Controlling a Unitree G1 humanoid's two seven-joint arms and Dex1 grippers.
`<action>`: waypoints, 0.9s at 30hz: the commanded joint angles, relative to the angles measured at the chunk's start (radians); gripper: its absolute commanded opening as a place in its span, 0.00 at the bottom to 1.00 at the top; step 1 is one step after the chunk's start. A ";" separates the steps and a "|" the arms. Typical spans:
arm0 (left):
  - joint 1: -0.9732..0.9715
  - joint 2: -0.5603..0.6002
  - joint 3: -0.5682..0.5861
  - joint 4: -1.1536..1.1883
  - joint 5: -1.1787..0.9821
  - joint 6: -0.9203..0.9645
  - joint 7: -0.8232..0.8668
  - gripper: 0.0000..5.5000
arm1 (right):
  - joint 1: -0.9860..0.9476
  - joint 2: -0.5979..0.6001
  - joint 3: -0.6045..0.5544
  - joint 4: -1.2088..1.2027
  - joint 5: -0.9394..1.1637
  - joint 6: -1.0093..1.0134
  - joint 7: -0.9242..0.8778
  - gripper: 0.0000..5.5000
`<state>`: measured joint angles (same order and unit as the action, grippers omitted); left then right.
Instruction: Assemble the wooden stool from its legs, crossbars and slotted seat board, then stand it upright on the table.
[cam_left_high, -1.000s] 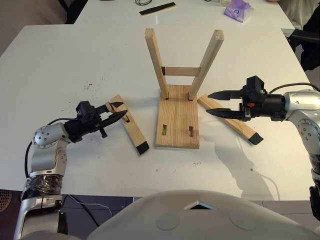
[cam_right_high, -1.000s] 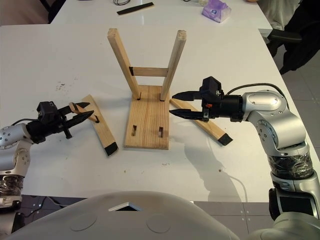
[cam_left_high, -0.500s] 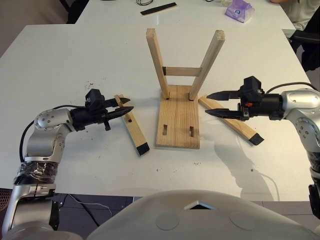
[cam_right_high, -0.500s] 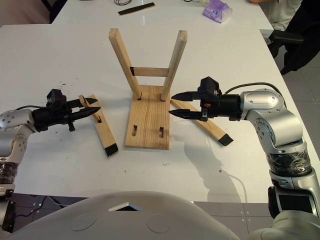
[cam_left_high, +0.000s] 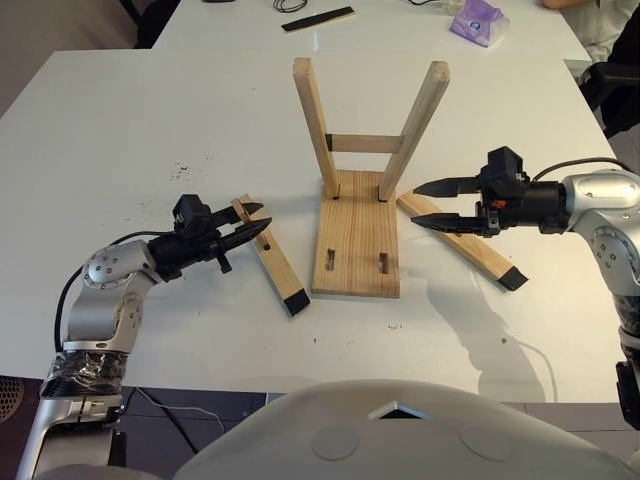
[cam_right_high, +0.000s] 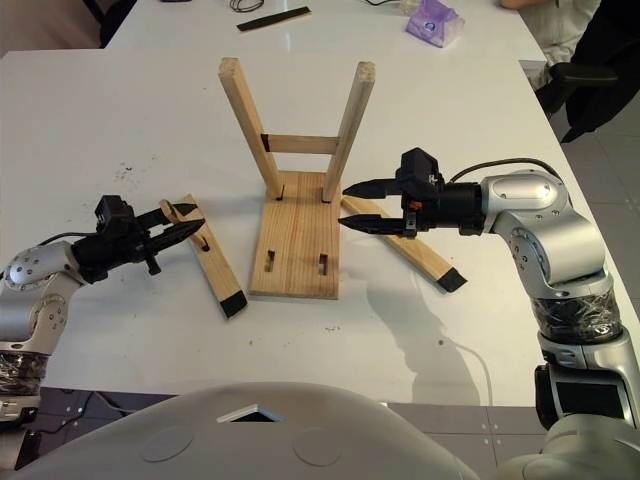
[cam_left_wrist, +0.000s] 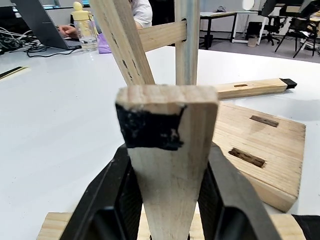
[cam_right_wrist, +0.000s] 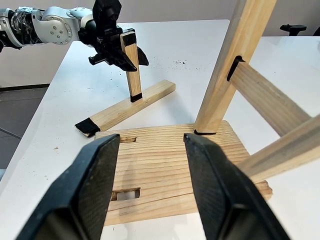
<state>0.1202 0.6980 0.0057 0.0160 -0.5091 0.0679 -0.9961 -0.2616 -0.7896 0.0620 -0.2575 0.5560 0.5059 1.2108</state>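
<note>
The slotted seat board (cam_left_high: 355, 250) lies flat mid-table. Two legs (cam_left_high: 312, 120) (cam_left_high: 418, 125) stand in its far slots, joined by a crossbar (cam_left_high: 362, 143). My left gripper (cam_left_high: 250, 228) is shut on a short crossbar (cam_left_wrist: 167, 130) with black-taped ends, held upright against a loose leg (cam_left_high: 272, 258) lying left of the board. In the right wrist view that crossbar (cam_right_wrist: 130, 65) rests on the loose leg (cam_right_wrist: 127, 107). My right gripper (cam_left_high: 418, 205) hangs open over the far end of a second loose leg (cam_left_high: 462, 242) right of the board, close to the standing right leg's base.
A black strip (cam_left_high: 315, 17) and a purple packet (cam_left_high: 476, 20) lie on the far table. Dark specks (cam_left_high: 180, 170) dot the white table (cam_left_high: 120, 120) at the left. The table's front edge runs just below the arms.
My left gripper swung toward the left loose leg with the short crossbar; that leg's black-tipped end slid slightly toward me. The right gripper barely moved.
</note>
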 joint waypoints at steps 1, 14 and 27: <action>0.050 -0.048 -0.097 0.159 0.230 -0.058 0.126 0.38 | -0.014 -0.003 0.003 0.009 -0.012 -0.012 0.009 0.43; 0.167 -0.073 0.090 -0.274 -0.012 -0.105 0.166 0.55 | -0.002 -0.011 -0.003 0.015 -0.022 -0.038 0.011 0.43; 0.062 -0.097 0.341 -0.580 -0.252 0.083 0.433 0.55 | 0.043 -0.023 -0.031 -0.020 -0.017 -0.040 0.011 0.43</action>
<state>0.2218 0.6041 0.3520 -0.5354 -0.7402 0.1055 -0.5972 -0.2197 -0.7995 0.0367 -0.2632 0.5424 0.4684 1.2213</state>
